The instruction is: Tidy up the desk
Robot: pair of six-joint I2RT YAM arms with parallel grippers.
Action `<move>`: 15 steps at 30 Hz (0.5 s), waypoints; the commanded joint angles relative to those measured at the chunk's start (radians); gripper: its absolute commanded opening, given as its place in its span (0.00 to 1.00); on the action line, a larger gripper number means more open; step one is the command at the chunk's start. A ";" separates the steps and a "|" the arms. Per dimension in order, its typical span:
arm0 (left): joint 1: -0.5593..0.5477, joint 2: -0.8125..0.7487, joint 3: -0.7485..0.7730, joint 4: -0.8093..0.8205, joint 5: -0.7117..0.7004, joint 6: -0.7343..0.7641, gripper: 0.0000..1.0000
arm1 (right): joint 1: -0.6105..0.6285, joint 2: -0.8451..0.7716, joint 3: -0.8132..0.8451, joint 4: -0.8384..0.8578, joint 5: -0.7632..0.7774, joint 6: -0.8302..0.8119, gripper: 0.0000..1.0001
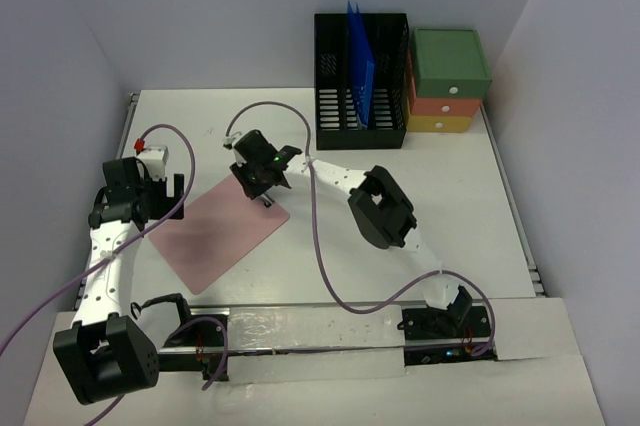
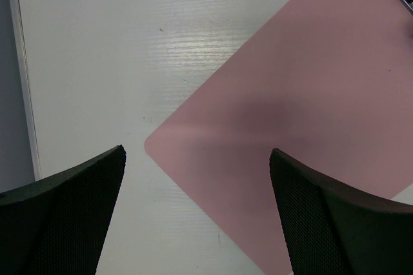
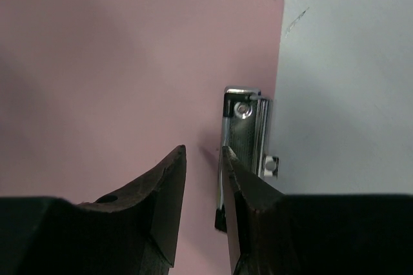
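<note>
Picking up the pink clipboard (image 1: pixel 215 236) seems the step in hand. Nearest, on the left, the left gripper (image 2: pixel 198 152) hangs wide open over the board's left corner, holding nothing. Farther in, the right gripper (image 3: pixel 203 152) stands narrow at the metal clip (image 3: pixel 245 126); whether it pinches it, I cannot tell. The next move likely calls for a firm pinch, then a lift toward the black rack (image 1: pixel 335 76) far right, beside the drawers (image 1: pixel 450 61). The desk (image 1: pixel 450 206), white and flat, lies under everything, a rail along its near edge.
</note>
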 commanded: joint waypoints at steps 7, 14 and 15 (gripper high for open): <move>0.006 -0.016 0.002 0.019 0.027 0.006 0.99 | 0.005 0.045 0.062 -0.082 0.067 0.016 0.38; 0.006 -0.026 0.000 0.019 0.029 0.007 0.99 | 0.012 0.022 0.014 -0.102 0.067 0.053 0.33; 0.006 -0.026 0.001 0.018 0.029 0.007 0.99 | 0.013 0.022 0.011 -0.116 0.072 0.057 0.31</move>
